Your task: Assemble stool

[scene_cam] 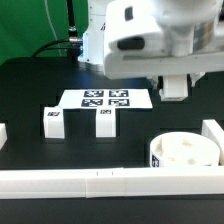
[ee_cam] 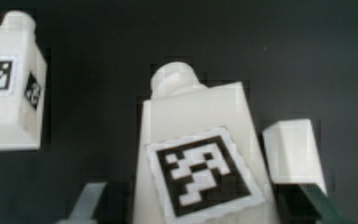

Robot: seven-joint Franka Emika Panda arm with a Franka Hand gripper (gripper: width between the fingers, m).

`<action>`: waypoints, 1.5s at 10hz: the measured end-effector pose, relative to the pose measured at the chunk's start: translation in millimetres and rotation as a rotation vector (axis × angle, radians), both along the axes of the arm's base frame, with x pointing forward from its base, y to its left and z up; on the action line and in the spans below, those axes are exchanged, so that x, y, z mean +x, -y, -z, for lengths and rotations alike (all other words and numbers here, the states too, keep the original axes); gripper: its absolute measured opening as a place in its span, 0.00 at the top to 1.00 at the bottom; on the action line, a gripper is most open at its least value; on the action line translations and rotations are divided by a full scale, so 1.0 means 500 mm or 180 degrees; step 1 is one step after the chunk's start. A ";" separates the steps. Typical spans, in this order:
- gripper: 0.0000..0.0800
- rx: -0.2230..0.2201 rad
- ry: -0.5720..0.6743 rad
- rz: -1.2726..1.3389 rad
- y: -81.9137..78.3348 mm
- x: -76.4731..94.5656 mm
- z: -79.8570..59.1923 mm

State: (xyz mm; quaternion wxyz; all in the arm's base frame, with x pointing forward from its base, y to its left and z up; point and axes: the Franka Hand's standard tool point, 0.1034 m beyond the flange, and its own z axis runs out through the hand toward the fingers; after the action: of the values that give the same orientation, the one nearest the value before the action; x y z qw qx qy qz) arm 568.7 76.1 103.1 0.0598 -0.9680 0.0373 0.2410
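Observation:
My gripper [ee_cam: 202, 202] is shut on a white stool leg [ee_cam: 194, 140]. Its fingers [ee_cam: 91, 203] press on the leg's two sides, and the leg's tag faces the wrist camera. In the exterior view the gripper [scene_cam: 172, 92] hangs at the back right, above the table. Two more legs [scene_cam: 53, 121] [scene_cam: 104, 121] lie on the black table in front of the marker board [scene_cam: 100, 98]. One of them shows beside the held leg in the wrist view [ee_cam: 7, 90]. The round seat disc [scene_cam: 185, 152] lies at the exterior view's right, sockets up, well in front of the gripper.
Long white border rails run along the front [scene_cam: 90, 182] and the exterior view's right [scene_cam: 212, 132], and the seat sits in their corner. A rail end [scene_cam: 3, 136] shows at the left edge. A small white block [ee_cam: 291, 150] lies close beside the held leg; I cannot tell what it is.

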 end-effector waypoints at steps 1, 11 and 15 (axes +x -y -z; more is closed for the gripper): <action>0.59 -0.0017 0.0184 0.0025 0.001 0.003 0.002; 0.59 -0.0019 0.2536 0.0285 -0.058 0.083 -0.011; 0.59 -0.0005 0.2695 0.0266 -0.066 0.090 -0.002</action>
State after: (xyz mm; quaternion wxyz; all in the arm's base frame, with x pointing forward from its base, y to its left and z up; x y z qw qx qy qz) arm 613.8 108.9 104.1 0.0788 -0.9792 0.0488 -0.1805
